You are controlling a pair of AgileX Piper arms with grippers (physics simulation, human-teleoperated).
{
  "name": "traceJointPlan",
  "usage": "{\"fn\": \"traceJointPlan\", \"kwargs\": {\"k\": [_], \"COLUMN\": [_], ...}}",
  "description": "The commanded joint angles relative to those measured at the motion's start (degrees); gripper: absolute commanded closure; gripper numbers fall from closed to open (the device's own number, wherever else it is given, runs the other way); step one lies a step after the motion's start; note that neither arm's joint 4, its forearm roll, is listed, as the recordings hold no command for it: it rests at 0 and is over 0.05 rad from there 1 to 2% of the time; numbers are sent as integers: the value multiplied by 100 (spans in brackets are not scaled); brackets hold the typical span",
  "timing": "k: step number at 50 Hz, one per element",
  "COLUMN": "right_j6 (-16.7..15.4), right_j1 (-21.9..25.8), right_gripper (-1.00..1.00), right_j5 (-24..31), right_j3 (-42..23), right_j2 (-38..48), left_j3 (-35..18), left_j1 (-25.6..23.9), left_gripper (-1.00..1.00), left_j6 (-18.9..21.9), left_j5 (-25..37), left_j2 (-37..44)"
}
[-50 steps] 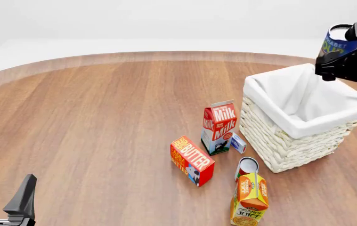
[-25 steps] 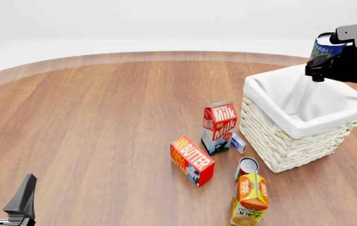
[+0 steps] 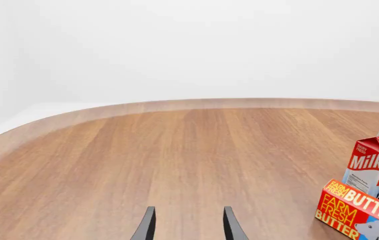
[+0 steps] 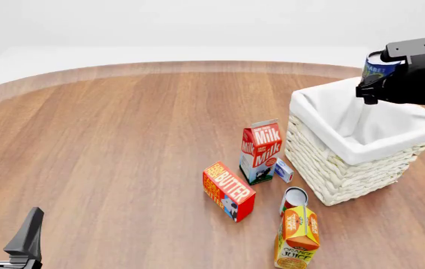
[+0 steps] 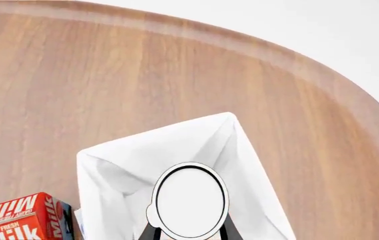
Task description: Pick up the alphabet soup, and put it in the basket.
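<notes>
Right claw point(image 4: 380, 78) is clenched on the soup can point(image 4: 379, 67), high above the far part of the basket point(image 4: 347, 168). From largest to smallest, the risks seem these: the basket rim point(image 5: 226, 120) is near under the can, so an early release may bounce it out onto the tabletop point(image 4: 123, 140); the milk carton point(image 4: 260, 151) just beside could be knocked. Left claw point(image 4: 7, 232) rests spread apart, holding nothing.

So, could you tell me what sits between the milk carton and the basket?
In the front view, a small white-and-blue box stands between the milk carton and the basket.
</notes>
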State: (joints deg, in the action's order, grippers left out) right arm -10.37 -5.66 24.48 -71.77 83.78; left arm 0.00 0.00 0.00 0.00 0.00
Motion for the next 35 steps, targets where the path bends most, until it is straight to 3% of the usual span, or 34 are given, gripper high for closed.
{"fn": "traceJointPlan", "kwargs": {"k": [1, 35], "right_j6": [96, 51], "right_j1": [-13, -6], "right_gripper": [100, 100], "right_j5": [-64, -183], "right_j3": [55, 208], "right_j2": [105, 534], "left_j3": [0, 0], "left_j1": [0, 0], "left_gripper": [-100, -100], "left_j6": [0, 0], "left_j5": [0, 0], "left_j2": [0, 0]}}
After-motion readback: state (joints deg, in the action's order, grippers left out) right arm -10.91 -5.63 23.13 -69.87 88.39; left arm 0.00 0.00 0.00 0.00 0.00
